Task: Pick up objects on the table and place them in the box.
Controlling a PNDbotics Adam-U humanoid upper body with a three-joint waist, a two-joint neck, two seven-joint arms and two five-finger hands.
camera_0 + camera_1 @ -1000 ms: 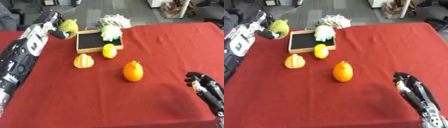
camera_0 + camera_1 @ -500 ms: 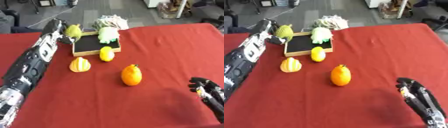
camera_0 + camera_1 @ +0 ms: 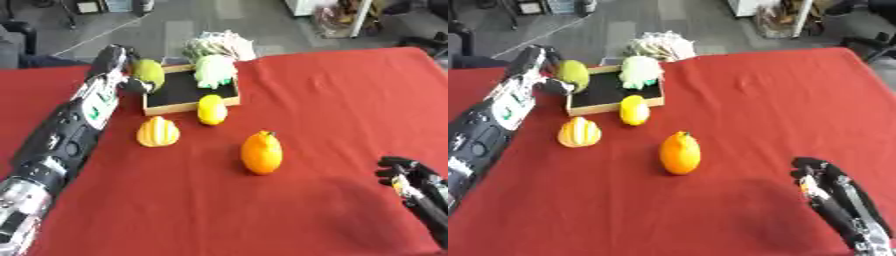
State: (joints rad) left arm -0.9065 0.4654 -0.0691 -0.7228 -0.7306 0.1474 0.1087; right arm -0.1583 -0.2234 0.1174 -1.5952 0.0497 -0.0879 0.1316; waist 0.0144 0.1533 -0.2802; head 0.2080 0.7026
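Red table (image 3: 332,100) holds one box (image 3: 179,92), two fruits, one bread roll, one pale green thing; left hand (image 3: 118,62) grips one green fruit (image 3: 149,74).

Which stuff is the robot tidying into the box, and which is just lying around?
For the job: box; green fruit in the left hand; pale green thing at the box's far edge; lemon; striped bread roll; orange.

Just lying about: pale bundle behind the box; right hand, idle, lower right.
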